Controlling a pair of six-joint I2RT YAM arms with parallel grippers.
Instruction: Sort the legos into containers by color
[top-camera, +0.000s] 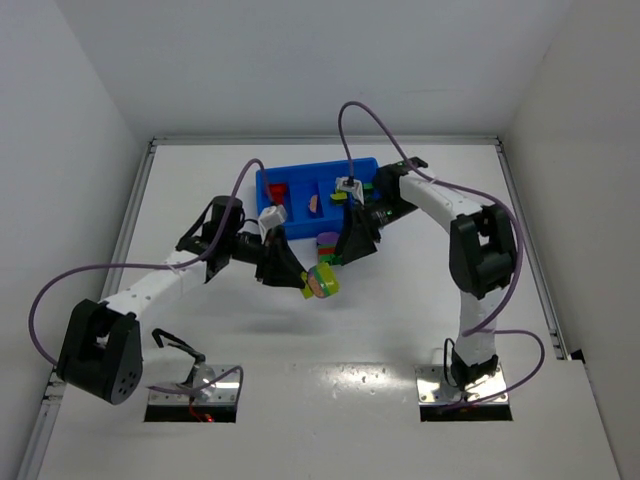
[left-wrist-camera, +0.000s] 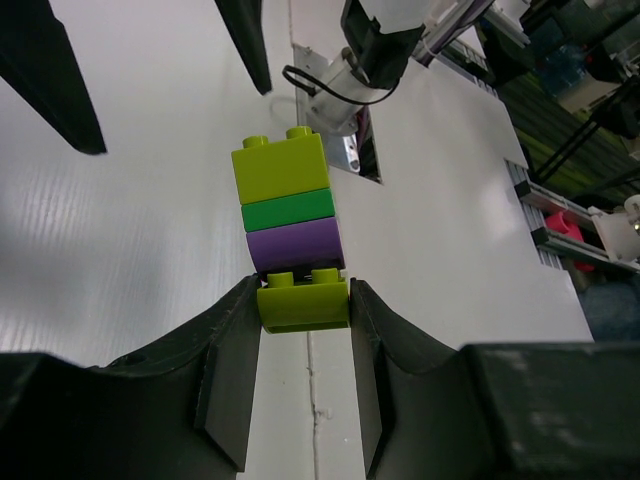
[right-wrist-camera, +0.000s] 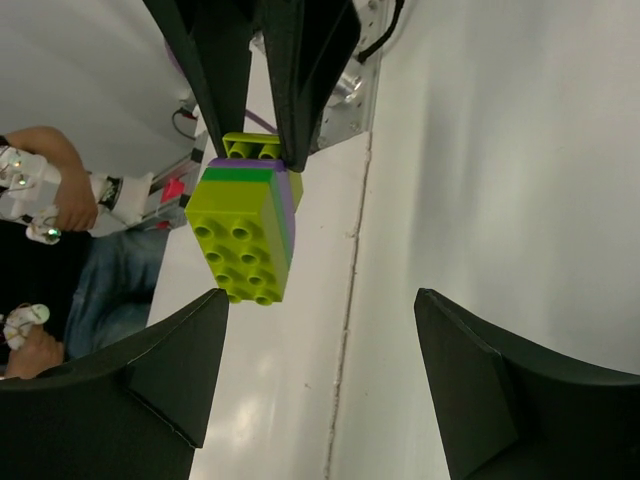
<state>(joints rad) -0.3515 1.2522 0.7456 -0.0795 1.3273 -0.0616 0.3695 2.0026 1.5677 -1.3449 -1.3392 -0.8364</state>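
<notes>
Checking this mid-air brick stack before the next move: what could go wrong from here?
1. The left gripper pinches only the end yellow-green brick of the stack, so a pull may split it at the wrong seam and drop bricks onto the table.
2. The right gripper is open, with the stack ahead of it, off-centre toward one finger. Closing may knock it askew.
</notes>
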